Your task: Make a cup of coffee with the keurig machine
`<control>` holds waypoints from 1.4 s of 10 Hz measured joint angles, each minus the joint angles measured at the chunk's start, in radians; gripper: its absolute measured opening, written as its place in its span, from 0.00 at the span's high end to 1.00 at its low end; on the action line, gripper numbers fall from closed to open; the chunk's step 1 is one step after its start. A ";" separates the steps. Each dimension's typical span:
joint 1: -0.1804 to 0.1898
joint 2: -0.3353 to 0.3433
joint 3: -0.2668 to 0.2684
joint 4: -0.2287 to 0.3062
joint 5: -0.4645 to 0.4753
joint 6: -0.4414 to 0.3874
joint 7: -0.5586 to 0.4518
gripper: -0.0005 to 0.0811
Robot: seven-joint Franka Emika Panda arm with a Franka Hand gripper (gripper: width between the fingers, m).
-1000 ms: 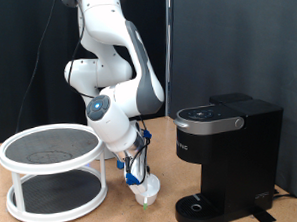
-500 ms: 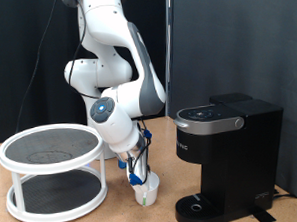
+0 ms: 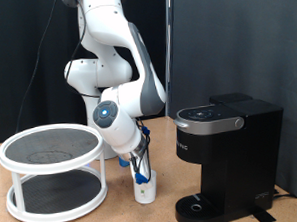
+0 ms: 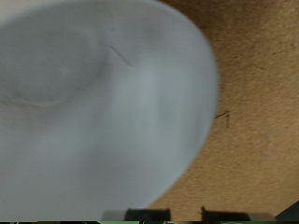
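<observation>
The plain white cup (image 3: 144, 190) stands upright on the wooden table (image 3: 114, 218), between the white two-tier stand and the black keurig machine (image 3: 227, 157). My gripper (image 3: 142, 178) reaches down onto the cup and is shut on it. In the wrist view the cup (image 4: 93, 112) fills most of the picture, very close and blurred, with the table's brown surface (image 4: 257, 112) beside it. The machine's lid is closed and its drip base (image 3: 200, 204) holds nothing.
A white round two-tier stand (image 3: 54, 171) with dark mesh shelves sits at the exterior view's left. A black curtain hangs behind. The machine stands at the exterior view's right, a short gap from the cup.
The cup went from tilted to upright and now rests on the table. The wrist rotated and lowered slightly with it.
</observation>
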 joint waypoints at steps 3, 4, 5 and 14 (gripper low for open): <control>0.003 -0.051 0.032 -0.052 0.005 0.013 -0.060 0.99; 0.006 -0.078 0.045 -0.087 0.046 0.105 -0.080 0.99; 0.016 -0.110 0.064 -0.135 0.123 0.240 -0.121 0.99; 0.021 -0.269 0.083 -0.227 0.366 0.419 -0.234 0.99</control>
